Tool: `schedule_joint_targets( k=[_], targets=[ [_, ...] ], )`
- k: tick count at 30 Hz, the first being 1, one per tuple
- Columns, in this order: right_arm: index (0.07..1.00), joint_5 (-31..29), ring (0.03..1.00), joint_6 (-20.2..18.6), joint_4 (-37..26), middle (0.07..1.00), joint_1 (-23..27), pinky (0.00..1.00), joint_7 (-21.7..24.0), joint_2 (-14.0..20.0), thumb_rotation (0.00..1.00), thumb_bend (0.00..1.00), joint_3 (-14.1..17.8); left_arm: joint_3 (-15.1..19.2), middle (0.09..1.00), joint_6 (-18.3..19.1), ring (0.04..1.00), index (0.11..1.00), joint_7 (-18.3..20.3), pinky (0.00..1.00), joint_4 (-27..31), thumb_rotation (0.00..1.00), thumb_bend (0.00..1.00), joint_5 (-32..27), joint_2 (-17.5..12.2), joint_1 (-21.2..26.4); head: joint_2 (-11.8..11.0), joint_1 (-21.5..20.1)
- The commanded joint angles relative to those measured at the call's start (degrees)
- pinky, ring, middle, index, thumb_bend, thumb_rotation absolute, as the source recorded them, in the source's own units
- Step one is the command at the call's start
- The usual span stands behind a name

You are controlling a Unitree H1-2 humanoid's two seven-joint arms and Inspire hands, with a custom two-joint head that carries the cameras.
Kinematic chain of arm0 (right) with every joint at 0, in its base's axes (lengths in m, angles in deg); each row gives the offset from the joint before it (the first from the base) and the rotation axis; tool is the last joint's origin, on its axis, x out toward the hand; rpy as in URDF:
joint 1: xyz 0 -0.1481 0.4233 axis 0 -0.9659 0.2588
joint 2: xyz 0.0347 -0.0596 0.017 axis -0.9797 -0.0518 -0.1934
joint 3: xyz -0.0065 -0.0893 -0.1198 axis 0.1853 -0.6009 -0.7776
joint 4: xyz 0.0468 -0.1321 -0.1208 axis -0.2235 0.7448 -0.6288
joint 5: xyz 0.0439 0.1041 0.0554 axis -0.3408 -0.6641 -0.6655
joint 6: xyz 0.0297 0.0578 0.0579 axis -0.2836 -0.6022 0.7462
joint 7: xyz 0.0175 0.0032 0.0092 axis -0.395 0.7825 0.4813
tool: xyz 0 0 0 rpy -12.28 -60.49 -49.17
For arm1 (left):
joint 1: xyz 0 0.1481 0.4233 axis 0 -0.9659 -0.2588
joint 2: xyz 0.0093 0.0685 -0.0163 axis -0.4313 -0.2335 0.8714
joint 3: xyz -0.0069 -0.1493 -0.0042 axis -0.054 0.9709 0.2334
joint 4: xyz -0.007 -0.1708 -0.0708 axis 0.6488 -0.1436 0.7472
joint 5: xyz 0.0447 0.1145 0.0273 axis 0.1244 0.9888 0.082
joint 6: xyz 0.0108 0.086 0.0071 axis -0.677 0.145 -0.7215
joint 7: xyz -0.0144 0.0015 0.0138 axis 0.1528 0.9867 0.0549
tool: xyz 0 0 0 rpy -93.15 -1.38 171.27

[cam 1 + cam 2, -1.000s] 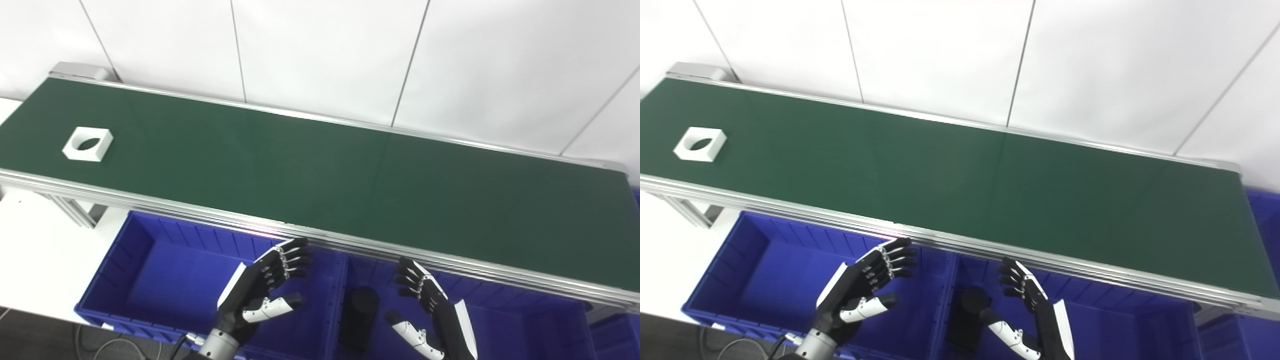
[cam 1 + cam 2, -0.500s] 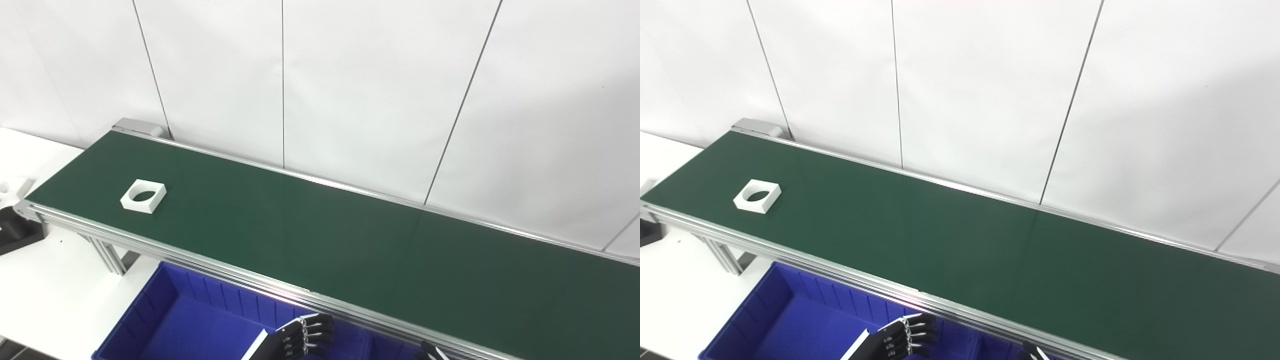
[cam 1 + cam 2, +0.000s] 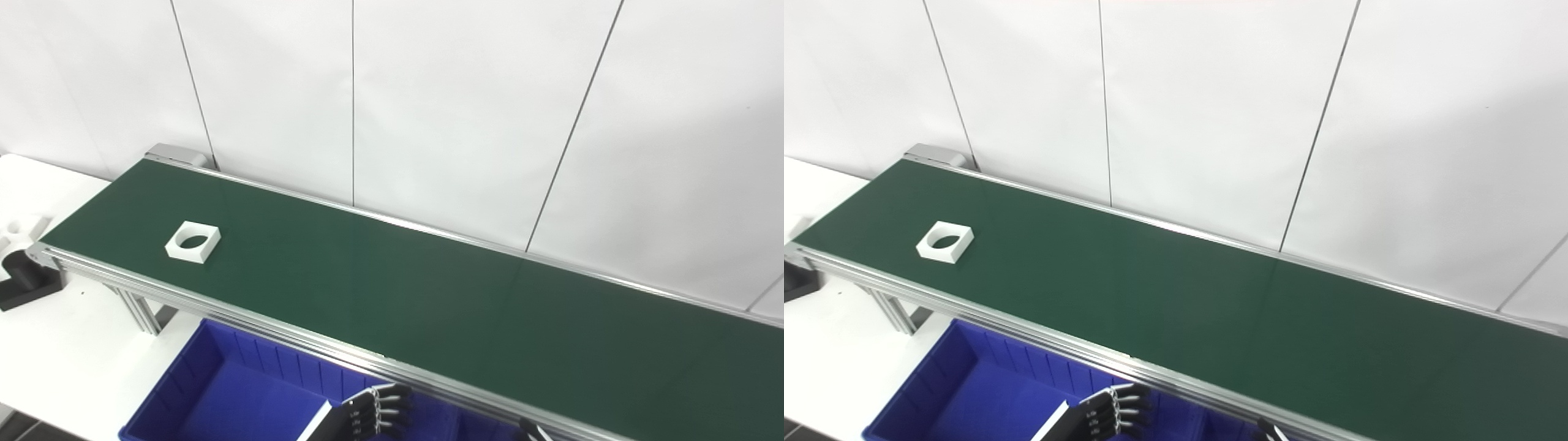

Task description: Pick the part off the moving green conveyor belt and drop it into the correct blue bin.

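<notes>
Left eye view shows the white square part (image 3: 192,241) with its round hole lying flat near the left end of the green conveyor belt (image 3: 429,300). Below the belt's near edge, over the blue bin (image 3: 214,392), my left hand (image 3: 367,418) holds nothing, fingers apart. My right hand (image 3: 531,430) barely shows; I cannot tell its state.

Both head cameras look down and forward from the robot's side of the green conveyor belt (image 3: 429,294), facing the white panelled wall (image 3: 465,104) behind it. The belt crosses each frame diagonally, from upper left to lower right. The 2 views sit side by side (the right eye's picture is shifted a little leftward), and they share nearly everything: belt, wall, the blue bin (image 3: 986,392) at the bottom edge. Neither is close; the belt's right end runs out of frame.
</notes>
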Motion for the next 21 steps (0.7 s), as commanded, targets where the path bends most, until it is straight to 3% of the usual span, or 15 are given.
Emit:
schedule_joint_targets(
  k=[1,7,17,21],
  targets=[
    [0.864,-0.49,0.77,3.19,-0.99,0.814,0.73,0.69,-0.61,-0.3,0.54,0.57,-0.28,0.19,0.731,-2.38,0.68,0.768,0.08,0.62,2.22,0.27,0.88,0.65,-0.62,0.57,0.02,0.08],
    [0.869,-0.96,0.774,3.15,-0.37,0.812,1.22,0.7,-0.81,-0.66,0.52,0.55,-0.71,0.15,0.736,-0.22,0.684,0.738,-0.22,0.61,7.64,0.23,0.89,3.63,-2.89,0.45,-0.48,0.51],
    [0.873,-0.74,0.777,3.15,0.28,0.815,1.91,0.7,-1.47,-0.74,0.5,0.51,-1.09,1.68,0.71,7.23,0.662,0.712,-0.01,0.58,20.17,0.25,0.95,3.57,-7.97,1.2,-0.84,1.13],
    [0.873,-0.88,0.774,3.18,0.35,0.813,2.08,0.7,-1.63,-0.61,0.5,0.5,-1.03,2.72,0.698,8.59,0.646,0.707,0.42,0.57,23.83,0.22,0.95,2.32,-9.84,2.27,-0.91,1.88]
  ],
)
